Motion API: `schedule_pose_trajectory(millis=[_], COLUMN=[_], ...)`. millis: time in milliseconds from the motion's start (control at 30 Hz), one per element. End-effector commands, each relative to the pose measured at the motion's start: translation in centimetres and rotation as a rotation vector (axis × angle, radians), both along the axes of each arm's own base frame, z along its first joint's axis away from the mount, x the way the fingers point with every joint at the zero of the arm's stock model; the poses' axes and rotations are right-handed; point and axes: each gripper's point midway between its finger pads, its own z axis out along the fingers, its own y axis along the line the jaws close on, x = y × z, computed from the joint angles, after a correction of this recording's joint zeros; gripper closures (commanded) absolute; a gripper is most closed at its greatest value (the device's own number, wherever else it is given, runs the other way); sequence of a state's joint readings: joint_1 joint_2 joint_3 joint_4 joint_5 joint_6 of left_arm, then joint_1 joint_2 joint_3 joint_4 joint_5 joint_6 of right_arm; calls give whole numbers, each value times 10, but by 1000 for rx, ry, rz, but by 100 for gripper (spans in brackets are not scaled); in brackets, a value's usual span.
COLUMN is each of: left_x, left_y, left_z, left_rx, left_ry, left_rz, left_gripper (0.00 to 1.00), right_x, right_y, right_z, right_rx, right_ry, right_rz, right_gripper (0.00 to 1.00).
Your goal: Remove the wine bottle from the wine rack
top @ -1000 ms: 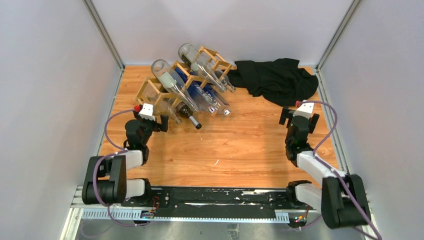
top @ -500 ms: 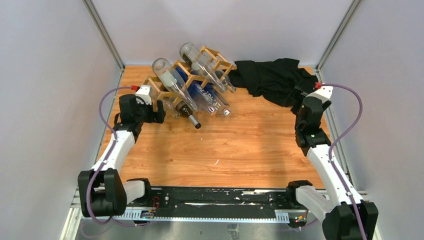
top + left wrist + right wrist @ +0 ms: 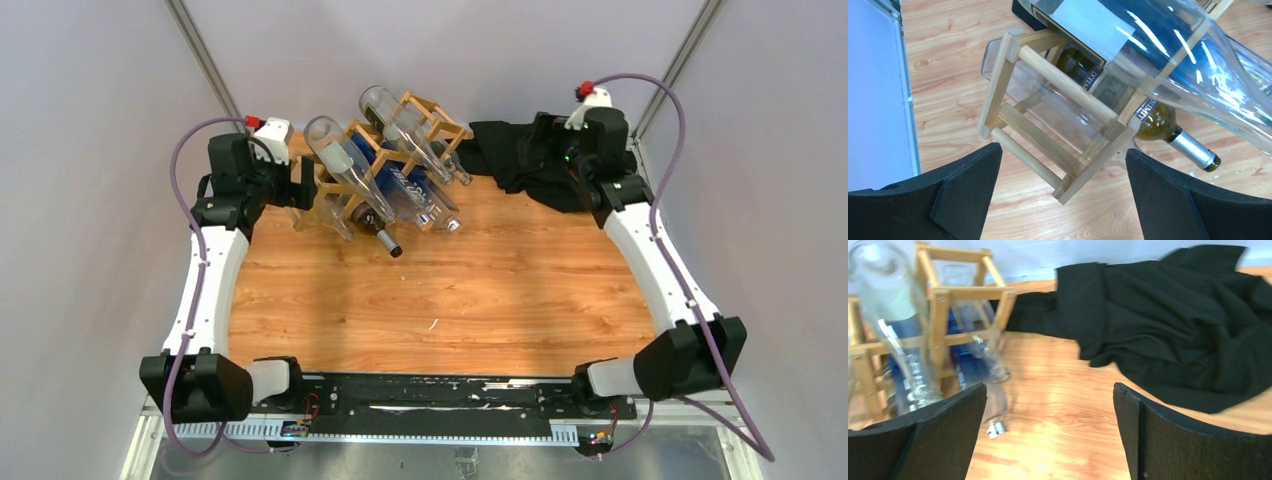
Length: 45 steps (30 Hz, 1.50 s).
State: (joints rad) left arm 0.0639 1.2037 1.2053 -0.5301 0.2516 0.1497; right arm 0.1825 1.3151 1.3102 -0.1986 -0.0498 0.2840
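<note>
Lying in wine rack (image 3: pixel 1063 90), dark wine bottle (image 3: pixel 1158 122), label edge reading "RIMIT", left gripper (image 3: pixel 1060 156) wide, right gripper (image 3: pixel 1049 390) wide

A wood-grain surface (image 3: pixel 450 290) in warm orange-brown fills the middle of the enclosure. Plain pale grey walls (image 3: pixel 90 200) close it in on the left, back and right. Slanting metal posts (image 3: pixel 207 68) mark the two back corners. Along the near edge a black plate (image 3: pixel 430 393) lies over a bare metal frame (image 3: pixel 400 455). The light is even and soft, with only faint shadows.
</note>
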Motion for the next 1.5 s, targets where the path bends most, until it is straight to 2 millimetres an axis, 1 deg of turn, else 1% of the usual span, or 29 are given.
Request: schedule_pose_trajectory(millis=[0, 33, 167, 267, 333, 367, 400, 433, 467, 533, 567, 600, 667, 767, 1000, 1333, 1467], left_x=[-17, -20, -22, -21, -20, -19, -18, -17, -17, -14, -14, -13, -12, -11, -9, -10, -12], left_y=[-6, -8, -13, -16, -16, -17, -18, -19, -20, -22, -23, -24, -27, -31, -36, -39, -39], left_z=[0, 2, 15, 22, 24, 26, 27, 27, 27, 27, 28, 28, 30, 32, 34, 39, 40], left_rx=[-7, -13, -29, -31, -31, -32, -34, -37, -41, -49, -55, -60, -73, -86, -103, -109, -102], left_ry=[104, 112, 115, 115, 117, 114, 113, 118, 122, 126, 126, 128, 131, 131, 132, 141, 143], left_rz=[-41, -49, -77, -96, -101, -106, -111, -116, -120, -130, -136, -141, -154, -175, -198, -222, -226], left_gripper=[0, 0, 0, 0, 0, 0, 0, 0, 0, 0, 0, 0, 0, 0, 0, 0, 0], right_x=[-7, -5, 1, 3, 4, 5, 6, 8, 8, 12, 13, 14, 19, 24, 32, 50, 55], right_y=[64, 76, 130, 165, 184, 192, 200, 207, 213, 223, 227, 230, 235, 238, 248, 263, 269], right_z=[-3, -3, -15, -25, -31, -28, -35, -32, -38, -41, -43, -42, -48, -55, -64, -79, -87], right_rx=[-50, -65, -126, -166, -177, -185, -195, -202, -208, -207, -204, -197, -193, -197, -188, -163, -149], right_ry=[81, 92, 151, 187, 212, 208, 222, 214, 227, 233, 238, 234, 244, 253, 260, 262, 269], right_rz=[244, 284, 451, 562, 615, 640, 659, 673, 687, 704, 710, 715, 719, 723, 740, 749, 761], right_gripper=[0, 0, 0, 0, 0, 0, 0, 0, 0, 0, 0, 0, 0, 0, 3, 11, 16])
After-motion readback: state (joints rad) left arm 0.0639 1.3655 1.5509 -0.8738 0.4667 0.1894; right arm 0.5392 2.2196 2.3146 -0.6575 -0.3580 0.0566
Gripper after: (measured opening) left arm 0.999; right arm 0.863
